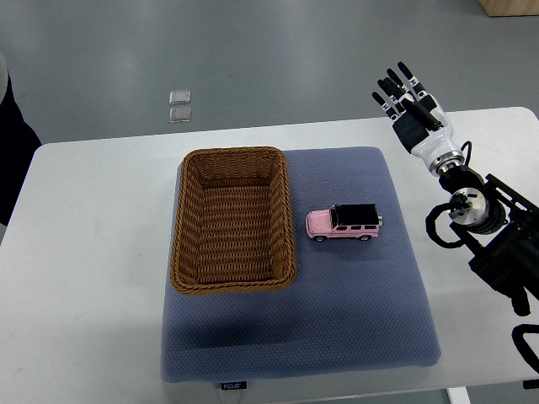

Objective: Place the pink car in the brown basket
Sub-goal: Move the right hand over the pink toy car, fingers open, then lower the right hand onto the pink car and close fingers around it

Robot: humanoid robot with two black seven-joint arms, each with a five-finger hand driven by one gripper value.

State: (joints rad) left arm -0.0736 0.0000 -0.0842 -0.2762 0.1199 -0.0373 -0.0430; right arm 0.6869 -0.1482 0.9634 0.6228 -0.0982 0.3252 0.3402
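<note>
A wide white table (93, 252) with rounded corners fills most of the view, standing on a grey floor (253, 50). On it lies a large blue-grey padded fabric mat (354, 311), roughly square, with a small dark label at its near edge. On the left half of the mat sits a brown rectangular woven wicker basket (232, 220), with nothing inside it. The robot's black and white right arm (488, 227) comes in from the right edge, running over the table's right side with cables looped around its wrist joint. Its right hand (408, 105), with black-tipped fingers on a white palm, is raised beyond the mat's far right corner; the fingers are extended and loosely spread, holding nothing. The small pink toy car with a black roof (344, 224) stands on the mat just beside the basket's right wall, apart from it, well away from the hand. Two small clear squares (179, 105) lie on the floor past the table.
</note>
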